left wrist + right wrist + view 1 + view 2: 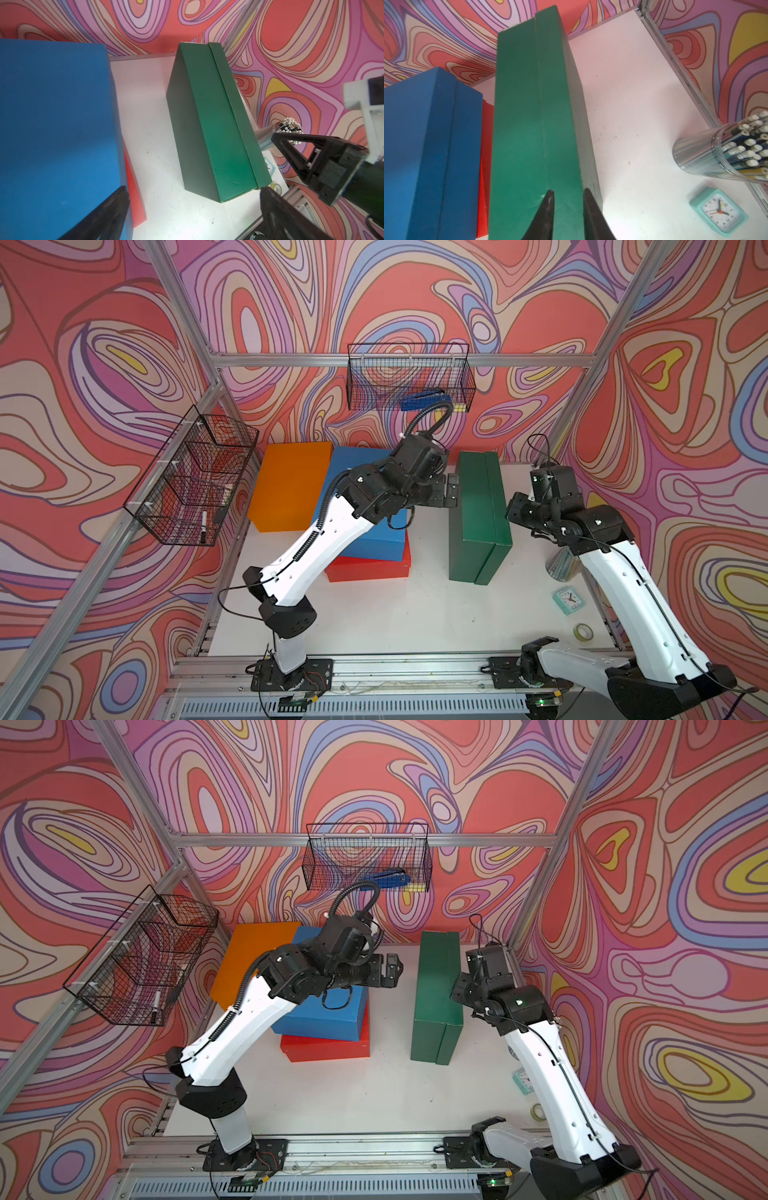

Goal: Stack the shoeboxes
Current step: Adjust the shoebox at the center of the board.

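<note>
Forearm (316,547) on my left slants up from the lower left of both top views, across the blue shoebox (374,539), which lies on the red shoebox (370,568) at centre. The orange shoebox (286,485) sits upper left. My left tool (452,489) faces the green shoebox (478,510), spread wide, empty, just short of it. That box stands on edge on the tabletop (395,614), right of centre. From the lower right my other arm (631,585) bends in. My right tool (569,194) is at the box's top edge, narrowly parted; whether it touches, I cannot tell.
</note>
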Tool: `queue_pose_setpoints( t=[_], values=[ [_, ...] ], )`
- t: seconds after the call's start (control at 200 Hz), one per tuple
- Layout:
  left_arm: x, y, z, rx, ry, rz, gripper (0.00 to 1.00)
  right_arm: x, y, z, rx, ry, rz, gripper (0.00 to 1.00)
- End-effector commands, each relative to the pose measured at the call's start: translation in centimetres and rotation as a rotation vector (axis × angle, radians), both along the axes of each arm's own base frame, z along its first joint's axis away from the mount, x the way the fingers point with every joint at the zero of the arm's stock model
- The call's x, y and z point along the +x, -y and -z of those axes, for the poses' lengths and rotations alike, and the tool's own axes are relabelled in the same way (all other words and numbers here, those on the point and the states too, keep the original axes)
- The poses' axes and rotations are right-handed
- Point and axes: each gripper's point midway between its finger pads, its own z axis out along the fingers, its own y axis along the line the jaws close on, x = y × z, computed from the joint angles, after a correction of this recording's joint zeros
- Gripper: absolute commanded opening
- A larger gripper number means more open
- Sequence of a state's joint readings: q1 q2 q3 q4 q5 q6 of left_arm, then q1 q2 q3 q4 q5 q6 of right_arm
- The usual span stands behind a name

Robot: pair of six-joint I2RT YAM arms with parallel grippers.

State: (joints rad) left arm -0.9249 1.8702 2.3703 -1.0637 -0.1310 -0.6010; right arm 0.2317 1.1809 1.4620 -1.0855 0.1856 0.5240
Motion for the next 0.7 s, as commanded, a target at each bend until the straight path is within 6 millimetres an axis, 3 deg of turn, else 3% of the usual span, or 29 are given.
queue_pose_setpoints(
  t=[0.0,0.105,0.351,0.511,0.696],
  values=[
    [-0.5,1.8,2.2,0.041,-0.062,0.048,1.00,1.2,0.5,0.1,0.047,0.019,-0.059,0.35],
    [0.1,3.6,4.5,0.042,-0.110,0.064,1.00,2.5,0.9,0.9,0.161,0.008,-0.095,0.44],
    [0.9,7.5,8.8,0.023,-0.209,0.106,1.00,4.0,0.2,1.6,0.342,0.037,-0.141,0.45],
    [1.2,8.6,10.3,0.018,-0.236,0.118,1.00,4.7,-1.5,1.9,0.483,0.069,-0.196,0.48],
    [1.7,9.1,11.0,-0.040,-0.266,0.123,1.00,5.2,-1.5,3.3,0.545,0.062,-0.180,0.49]
  ],
)
